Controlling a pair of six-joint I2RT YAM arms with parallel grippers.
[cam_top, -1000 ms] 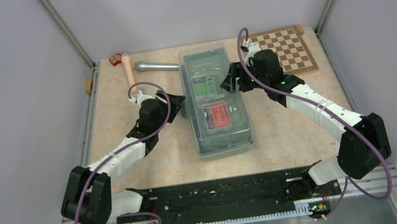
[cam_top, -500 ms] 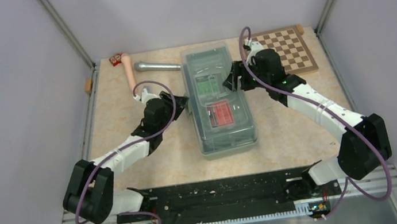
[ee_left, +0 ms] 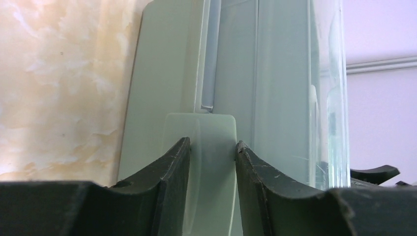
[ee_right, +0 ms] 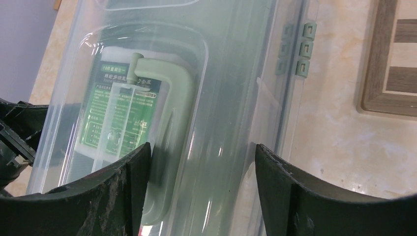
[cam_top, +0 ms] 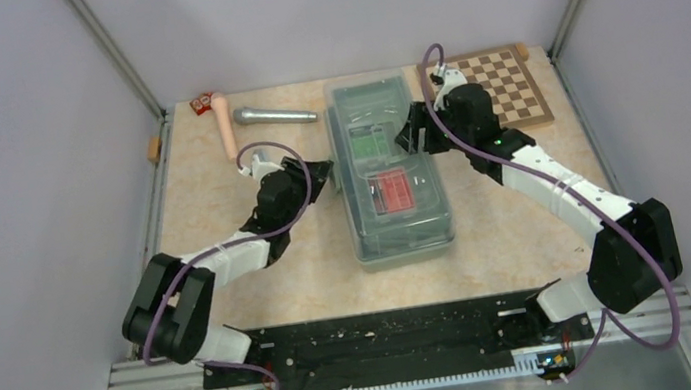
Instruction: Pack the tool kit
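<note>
Two claws at the toolbox (cam_top: 389,169), mid-table: left claw (ee_left: 211,147) narrow, pushing its side latch (ee_left: 200,147); right claw (ee_right: 201,152) wide over the lid (ee_right: 196,73). Press lid down w/ right, snap latch shut

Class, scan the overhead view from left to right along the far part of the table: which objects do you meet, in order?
Small red blocks → pink handle → silver microphone → green toolbox → wooden chessboard.

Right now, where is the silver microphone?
In the top view, the silver microphone lies at the table's far left, between the peach stick and the toolbox.
</note>
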